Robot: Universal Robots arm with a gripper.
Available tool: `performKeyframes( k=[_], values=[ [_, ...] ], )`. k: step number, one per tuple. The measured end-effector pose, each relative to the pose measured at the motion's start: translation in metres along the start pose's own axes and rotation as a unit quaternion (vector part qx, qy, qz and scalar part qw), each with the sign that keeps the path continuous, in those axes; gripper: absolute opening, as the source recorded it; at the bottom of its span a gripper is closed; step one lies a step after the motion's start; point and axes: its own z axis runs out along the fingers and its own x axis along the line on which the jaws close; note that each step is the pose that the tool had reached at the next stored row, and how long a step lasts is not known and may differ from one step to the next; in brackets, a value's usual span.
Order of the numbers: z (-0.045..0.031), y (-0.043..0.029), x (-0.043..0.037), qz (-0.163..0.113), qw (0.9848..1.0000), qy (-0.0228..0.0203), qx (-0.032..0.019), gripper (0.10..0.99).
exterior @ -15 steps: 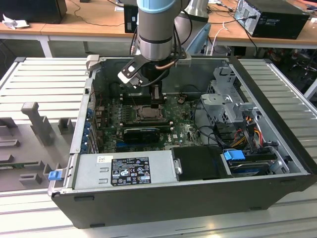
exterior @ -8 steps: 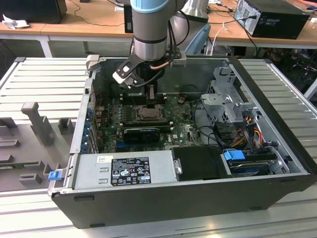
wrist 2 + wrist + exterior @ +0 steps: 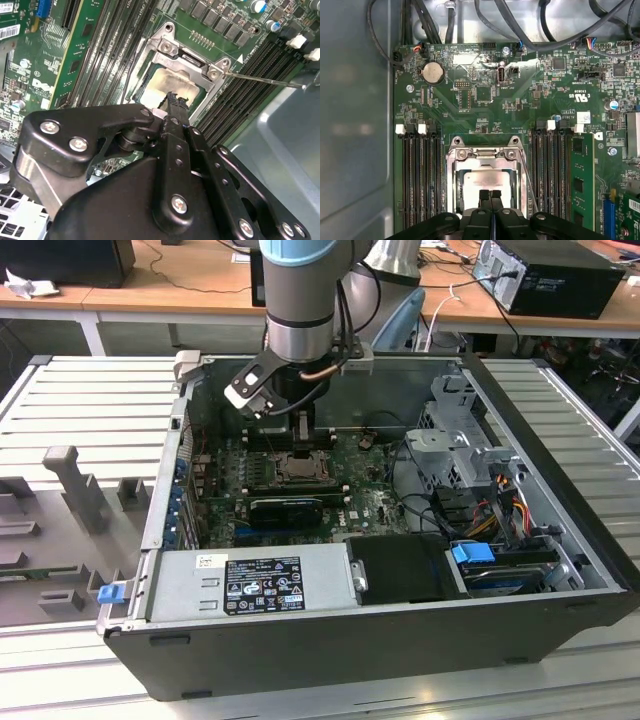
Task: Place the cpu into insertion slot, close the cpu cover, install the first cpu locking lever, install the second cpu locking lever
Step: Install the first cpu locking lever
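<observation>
While the arm hangs over the open PC case on the worktop, the gripper is clenched, fingertips pressed together with nothing between them, tips just over the cpu. Cpu lies flat, face up, seated in the insertion slot. It's square, so no long axis; edges run parallel to the memory slots. The cpu cover is down, framing the chip. One thin locking lever stands free — long axis slanting away from the socket corner, out over the memory slots.
</observation>
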Motion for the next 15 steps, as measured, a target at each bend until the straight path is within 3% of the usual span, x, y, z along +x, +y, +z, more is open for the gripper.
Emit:
performKeyframes(
  k=[15],
  values=[
    [-0.0197, 0.0009, 0.0006, 0.0, 1.0, 0.0001, 0.0, 0.106]
  ],
)
